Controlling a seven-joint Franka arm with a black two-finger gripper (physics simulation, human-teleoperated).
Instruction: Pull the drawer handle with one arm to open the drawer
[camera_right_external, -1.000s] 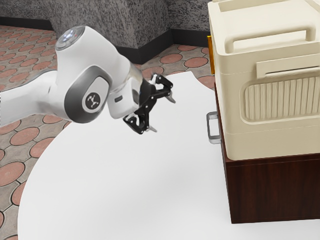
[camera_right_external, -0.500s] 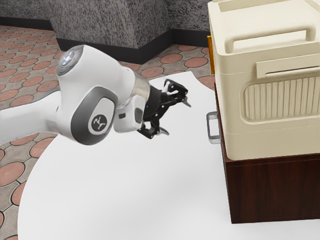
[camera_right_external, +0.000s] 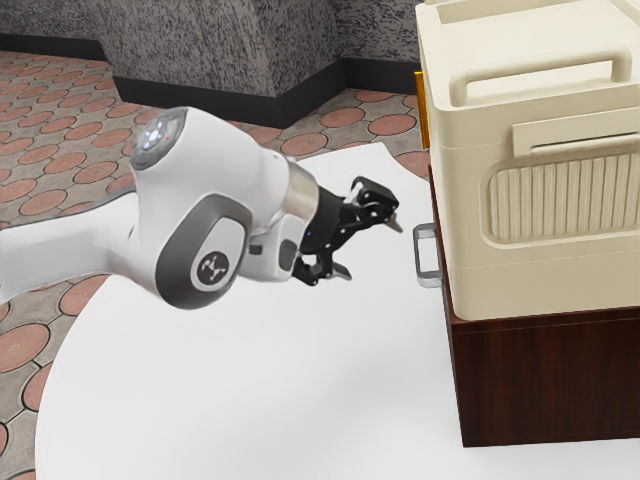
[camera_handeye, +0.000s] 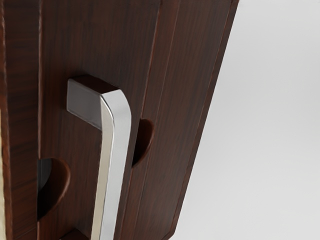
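The gripper (camera_right_external: 372, 247) stands open in the exterior view, a short way from the cabinet, its two fingertips apart with nothing between them. To its exterior-view right is the silver handle (camera_right_external: 428, 256), on the front of the dark wooden cabinet (camera_right_external: 540, 385); a gap separates them. In the wrist view the metal handle (camera_handeye: 114, 150) stands out from the dark drawer front (camera_handeye: 100, 40), with rounded cutouts on both sides of it. The drawer sits shut.
A large cream cooler-like box (camera_right_external: 540, 270) with a carrying bar rests on the cabinet. Behind it a yellow object (camera_right_external: 422, 110) peeks out. The white round table (camera_right_external: 250, 400) lies under the gripper and cabinet.
My gripper has moved toward the exterior view's right, closer to the handle, and my hand has turned somewhat. Handle, cabinet and cream box have not moved.
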